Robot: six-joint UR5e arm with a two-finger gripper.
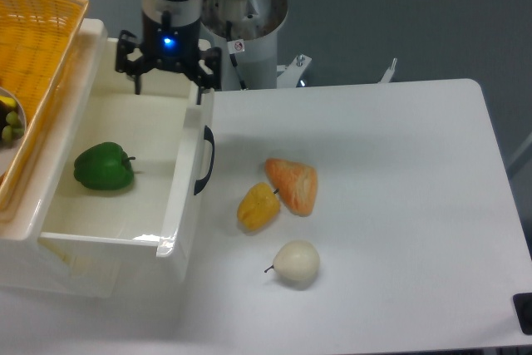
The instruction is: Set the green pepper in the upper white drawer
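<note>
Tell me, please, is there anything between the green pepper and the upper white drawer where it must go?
Nothing visible stands in the way. The green pepper lies inside the upper white drawer, near its left wall. The gripper is open above the drawer's back edge, apart from the pepper and holding nothing.

You've got a glossy bright green lobed bell pepper (pixel 103 167) w/ short green stem, inside a glossy white plastic rectangular drawer box (pixel 188 174) w/ curved black handle. Black two-finger gripper (pixel 168 89) w/ a blue light on it; arm above is grey w/ light-blue cap. Orange woven basket (pixel 37 43) top left, weave pattern visible. On the plain white table (pixel 399 205): yellow-orange small pepper (pixel 258 206), orange-and-pale streaked wedge-shaped item (pixel 294 184), cream-white pear-shaped fruit (pixel 297 263) w/ dark stem.
</note>
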